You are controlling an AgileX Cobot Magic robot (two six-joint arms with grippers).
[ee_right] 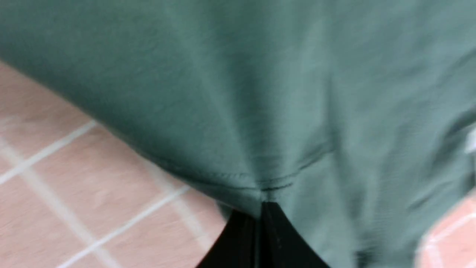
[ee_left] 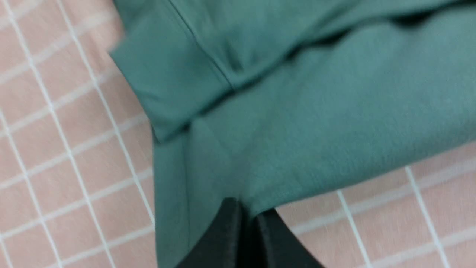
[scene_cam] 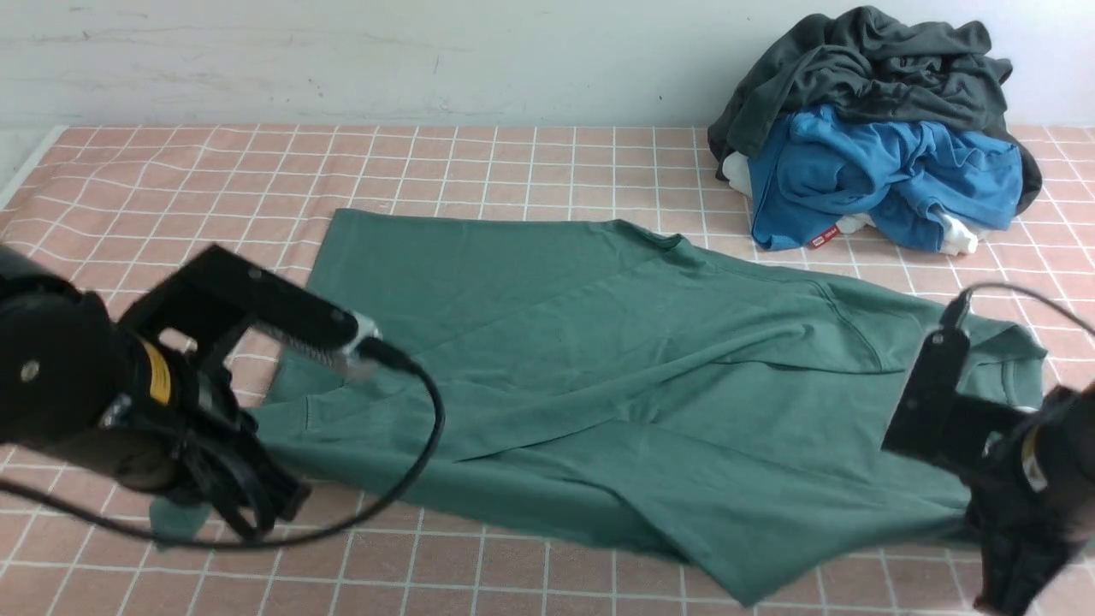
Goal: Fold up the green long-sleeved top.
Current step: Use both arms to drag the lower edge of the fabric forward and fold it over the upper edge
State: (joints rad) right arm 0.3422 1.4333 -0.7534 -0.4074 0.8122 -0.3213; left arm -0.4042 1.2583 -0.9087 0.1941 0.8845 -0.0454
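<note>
The left claw (ee_left: 247,217) has its jaws pressed together, pinching an edge of the green long-sleeved top (scene_cam: 599,359); the fabric puckers just at its tips, and a cuffed sleeve end (ee_left: 167,82) lies close ahead of it. The right claw (ee_right: 260,210) is likewise closed, nipping the stitched hem, which gathers into folds at its tips. The top lies spread between the two claws on the pink checked cloth (scene_cam: 513,162), creased, its neckline on the side away from them. Well beyond the right claw, by the wall, a dark grey garment (scene_cam: 864,60) is heaped on a bright blue garment (scene_cam: 881,167).
</note>
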